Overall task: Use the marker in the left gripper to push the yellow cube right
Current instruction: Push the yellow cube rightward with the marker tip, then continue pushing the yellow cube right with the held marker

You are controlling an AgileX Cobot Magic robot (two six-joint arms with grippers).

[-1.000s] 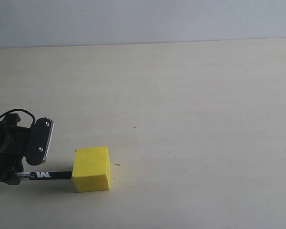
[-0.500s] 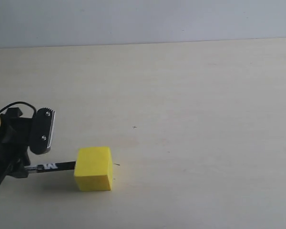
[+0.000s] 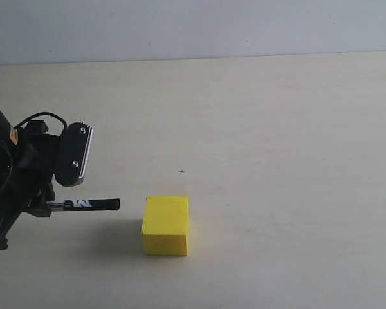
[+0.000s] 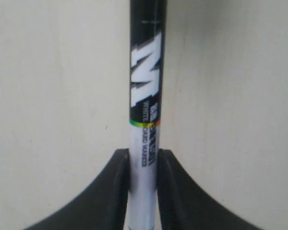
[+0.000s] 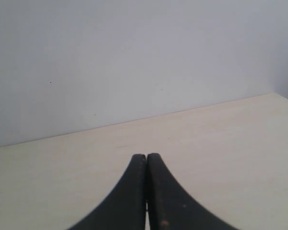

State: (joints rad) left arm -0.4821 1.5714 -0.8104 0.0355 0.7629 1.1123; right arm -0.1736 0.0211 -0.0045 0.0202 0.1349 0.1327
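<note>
The yellow cube (image 3: 165,224) rests on the pale table, slightly turned. Left of it, the marker (image 3: 87,204) points toward the cube, its black cap tip ending a short gap from the cube's left face and a little above the table. My left gripper (image 3: 51,207) is shut on the marker's white barrel (image 4: 144,163), both black fingers (image 4: 119,187) pressing its sides. The cube does not show in the left wrist view. My right gripper (image 5: 146,158) is shut on nothing, looking over bare table toward a wall; it is outside the exterior view.
The beige table (image 3: 276,161) stretches right and behind the cube up to a grey wall (image 3: 193,26). A tiny dark speck (image 3: 181,171) marks the surface behind the cube. The bulky black left arm (image 3: 3,187) with cables fills the left edge.
The cube has slid to the right by about its own width and turned slightly. The left gripper and marker moved right and rose; the tip, touching before, is now apart from the cube.
</note>
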